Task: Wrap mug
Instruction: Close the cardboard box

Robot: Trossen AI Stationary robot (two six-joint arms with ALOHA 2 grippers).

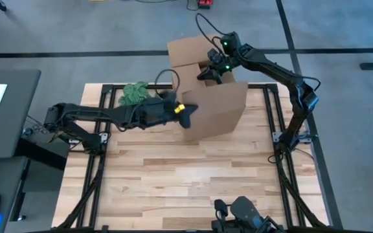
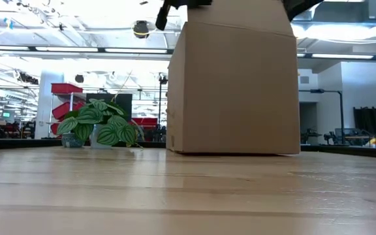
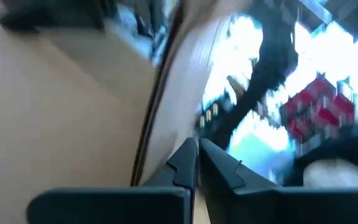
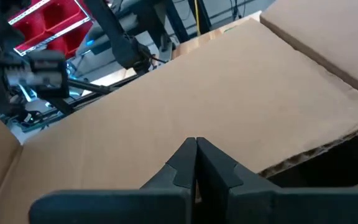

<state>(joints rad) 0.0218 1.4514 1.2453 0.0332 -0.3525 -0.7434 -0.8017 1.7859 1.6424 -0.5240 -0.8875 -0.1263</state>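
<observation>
Cardboard box (image 1: 206,97) stands at the far side of the table (image 1: 173,175), flaps up; plant (image 1: 133,92) beside it.

Left gripper (image 1: 185,111) is at the box's near-left edge. Its fingers (image 3: 185,163) are pressed together with a flap edge just beside the tips; nothing is visibly pinched.

Right gripper (image 1: 211,70) is over the box top, its fingers (image 4: 194,158) shut tip to tip above a flap, holding nothing.

Risk (judgement): two arms crowd one light box, so a sideways push on a flap could slide or tip it.

Contents: interior hidden. The mug is not visible in any view; whether it is inside cannot be told.
</observation>
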